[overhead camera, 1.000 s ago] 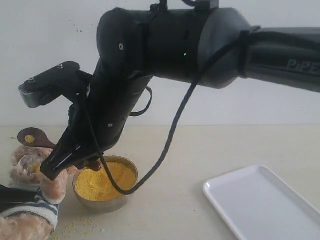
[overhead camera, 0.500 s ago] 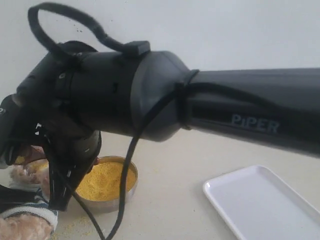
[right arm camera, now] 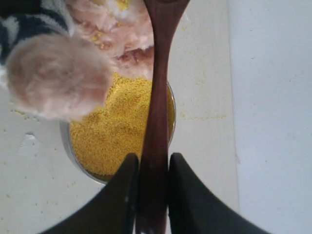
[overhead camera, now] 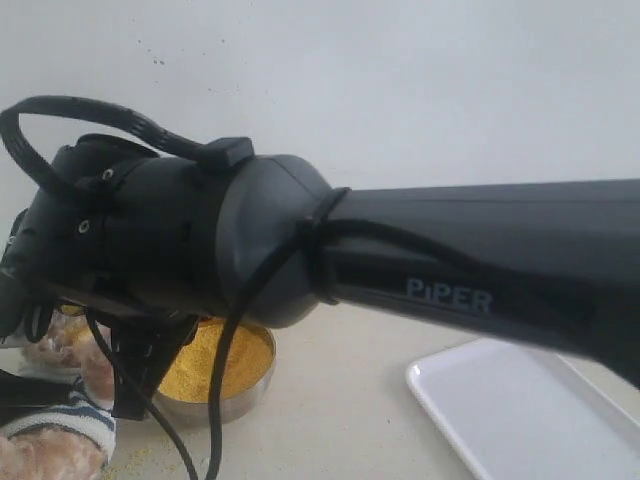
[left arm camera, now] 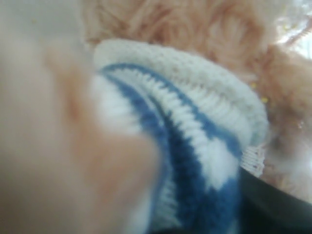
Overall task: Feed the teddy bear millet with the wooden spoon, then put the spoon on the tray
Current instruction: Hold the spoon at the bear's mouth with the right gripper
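The wooden spoon [right arm camera: 158, 97] is clamped by its handle in my right gripper [right arm camera: 152, 165], which is shut on it. The spoon passes over the millet [right arm camera: 114, 129] in the steel bowl, and its tip reaches the teddy bear's face fur [right arm camera: 117, 29] at the frame edge. A bear paw [right arm camera: 53, 78] lies over the bowl's rim. In the exterior view the right arm [overhead camera: 300, 250] hides the spoon and gripper; the millet [overhead camera: 240, 355], the bear's striped sleeve [overhead camera: 60, 420] and the tray [overhead camera: 500, 420] show below it. The left wrist view is filled by the blurred striped shirt [left arm camera: 195, 126]; the left jaws are not distinguishable.
Millet crumbs are scattered on the beige table [right arm camera: 204, 97] around the bowl [overhead camera: 235, 400] and in front of the bear. The white tray sits at the lower right, partly behind the arm. A white wall stands behind the table.
My right arm has swung left and closer to the camera, now covering a wide band across the exterior view. The spoon with millet, earlier visible near the bear's head, is hidden behind it.
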### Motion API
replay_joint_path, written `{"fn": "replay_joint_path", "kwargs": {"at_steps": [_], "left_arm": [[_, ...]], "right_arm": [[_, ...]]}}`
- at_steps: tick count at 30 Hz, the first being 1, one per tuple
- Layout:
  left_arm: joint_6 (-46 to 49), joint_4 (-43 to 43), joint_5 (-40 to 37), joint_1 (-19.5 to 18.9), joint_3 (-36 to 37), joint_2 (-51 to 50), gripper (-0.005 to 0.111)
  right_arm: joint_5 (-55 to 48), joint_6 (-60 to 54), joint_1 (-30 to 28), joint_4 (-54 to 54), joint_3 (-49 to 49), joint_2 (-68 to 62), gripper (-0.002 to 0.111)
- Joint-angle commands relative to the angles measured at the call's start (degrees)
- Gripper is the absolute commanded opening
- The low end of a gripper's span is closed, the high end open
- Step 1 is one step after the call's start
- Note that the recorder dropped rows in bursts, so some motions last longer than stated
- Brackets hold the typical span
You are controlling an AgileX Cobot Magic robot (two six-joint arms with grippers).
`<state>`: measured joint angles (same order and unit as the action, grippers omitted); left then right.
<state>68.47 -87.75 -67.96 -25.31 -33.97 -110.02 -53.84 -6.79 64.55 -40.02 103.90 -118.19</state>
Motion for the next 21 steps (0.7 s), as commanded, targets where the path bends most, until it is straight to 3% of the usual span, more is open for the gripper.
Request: {"fn": "replay_joint_path", "kwargs": {"at_steps": [1,11,21], "left_arm": [[0.58,-0.84,-2.00,-0.11,-0.17,-0.02,0.004],[0.72,-0.94,-2.00,-0.11,-0.17,-0.02,0.004],[0.72,-0.73,-2.00,-0.11,-0.17,-0.02,0.004]], "right_arm": [[-3.00,0.58,-0.04,-3.00,0.09,0.22,0.000],[-3.97,2.36,3.64,-11.95,0.09,-0.26,0.000],[-5.46,2.38,4.00,-13.20,0.09,-0.37,0.000]]}}
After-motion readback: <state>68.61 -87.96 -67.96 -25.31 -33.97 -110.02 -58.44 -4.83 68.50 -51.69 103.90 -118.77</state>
